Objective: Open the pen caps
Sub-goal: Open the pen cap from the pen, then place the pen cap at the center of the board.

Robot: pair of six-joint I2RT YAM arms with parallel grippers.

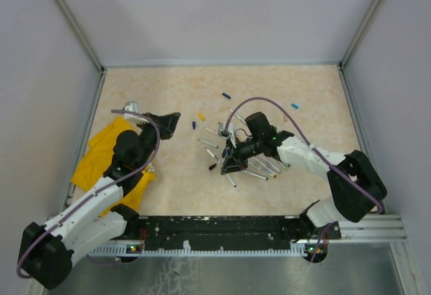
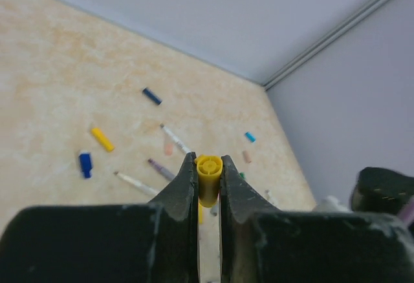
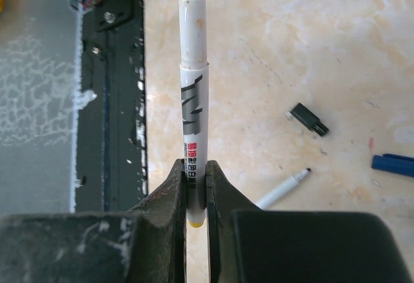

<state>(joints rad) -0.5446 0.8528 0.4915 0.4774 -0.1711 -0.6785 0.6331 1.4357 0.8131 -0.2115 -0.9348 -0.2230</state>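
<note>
Left wrist view first: the left hand (image 2: 208, 186) is pinched narrow on a yellow cap (image 2: 208, 170), open end facing the lens and nothing inside it. That cap is off its pen and held clear of the bench (image 1: 168, 86).

Over to the right wrist view, where the right hand (image 3: 196, 179) is clamped tight on a white pen (image 3: 193, 89). It grips near the yellow tail end, the barrel running straight out from the fingers with the bare tip pointing along the near rail. One hand on the cap and the other on the barrel looks like the pull-apart grip, and these two now sit well apart. I'd judge the cap is ready to be dropped, like the blue cap (image 2: 85, 161) and black cap (image 3: 308, 119) lying loose on the bench.

Now the top external view for pose. The left arm (image 1: 101, 194) comes up over the yellow cloth (image 1: 101, 150) with its elbow folded and its wrist turned inward, so its hand aims toward the middle. The right arm (image 1: 316, 157) stretches leftward from its base, its hand tipped down and toward the near side over the scattered pens (image 1: 259, 169).
</note>
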